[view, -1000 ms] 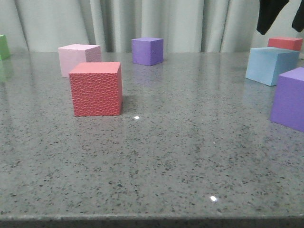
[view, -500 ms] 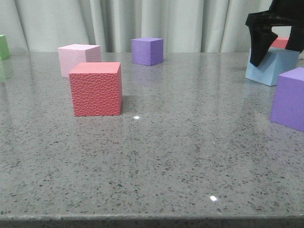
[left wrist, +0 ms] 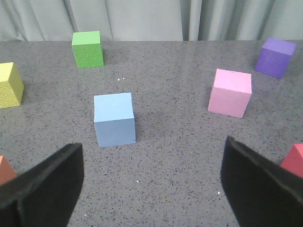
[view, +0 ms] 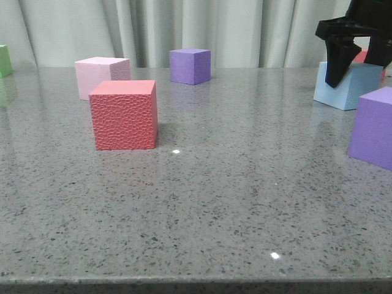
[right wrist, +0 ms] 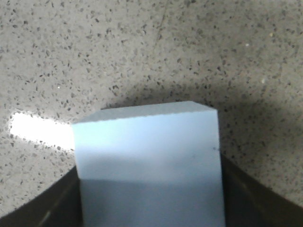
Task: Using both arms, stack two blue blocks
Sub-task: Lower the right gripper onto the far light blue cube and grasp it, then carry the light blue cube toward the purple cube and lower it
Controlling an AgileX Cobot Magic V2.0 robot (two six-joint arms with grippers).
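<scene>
Right gripper (view: 358, 61) is clamped on one blue block (view: 346, 84) near the tabletop's (view: 233, 196) right edge. Left gripper (left wrist: 151, 189) is spread wide, empty, above the second blue block (left wrist: 114, 119).

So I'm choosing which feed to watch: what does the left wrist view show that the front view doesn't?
Only the left wrist view: a second pale sky-blue foam cube, a yellow cube, and the open left end effector.
Only the front view: the right end effector around the other sky-blue cube.
Both: the pale pink cube and grey speckled table.
</scene>
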